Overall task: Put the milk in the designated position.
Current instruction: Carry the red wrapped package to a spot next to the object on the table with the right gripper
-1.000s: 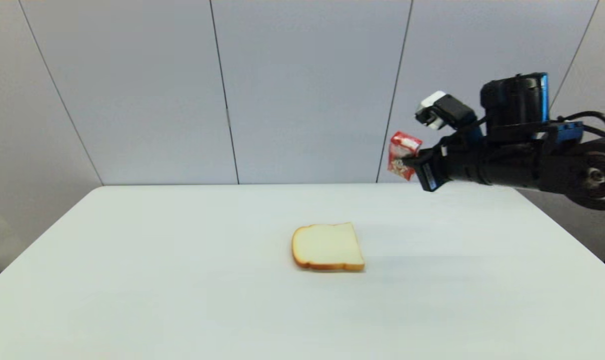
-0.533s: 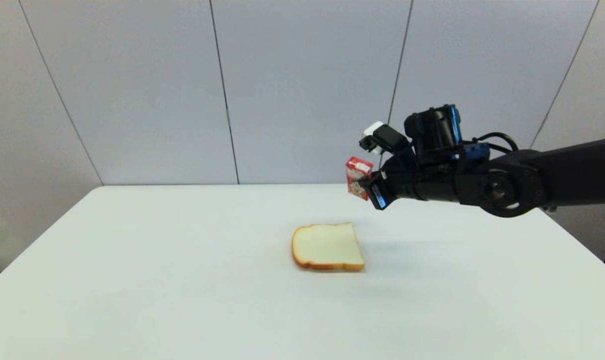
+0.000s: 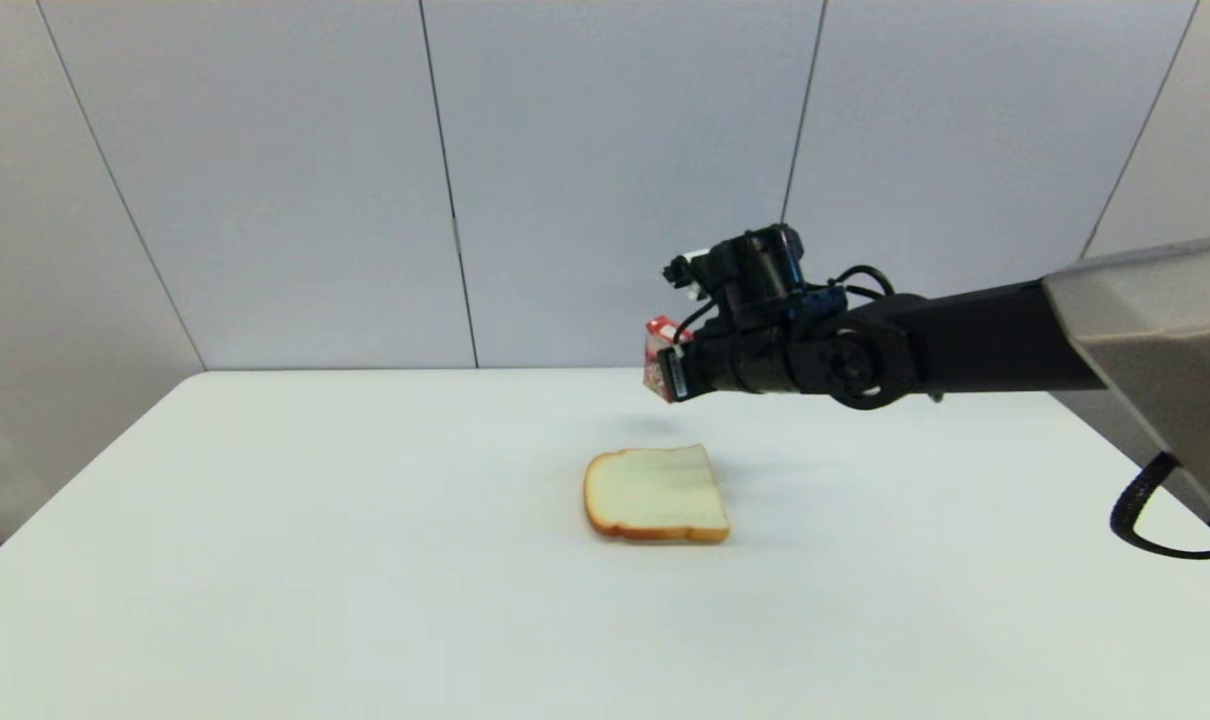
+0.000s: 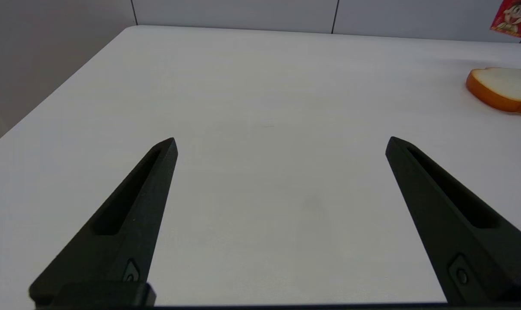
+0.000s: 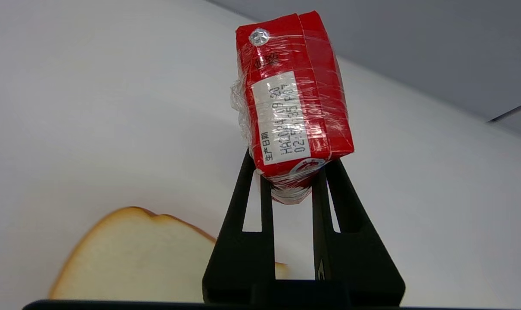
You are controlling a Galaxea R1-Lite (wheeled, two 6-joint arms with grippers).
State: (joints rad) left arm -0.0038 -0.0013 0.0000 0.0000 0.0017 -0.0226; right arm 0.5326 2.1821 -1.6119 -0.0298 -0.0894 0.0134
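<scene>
The right gripper (image 5: 291, 181) clenches the film-wrapped, boxy red milk (image 5: 291, 110) above the matte white table (image 3: 365, 560). Its jaws hide the carton's lower end. The left gripper (image 4: 282, 142) jaws stand released.

Red milk (image 5: 293, 114); tan-crusted pale bread (image 3: 656, 494)

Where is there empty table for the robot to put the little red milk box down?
Bare table lies all around the bread slice, widest on the robot's left. The right gripper holds the milk in the air beyond the bread.
</scene>
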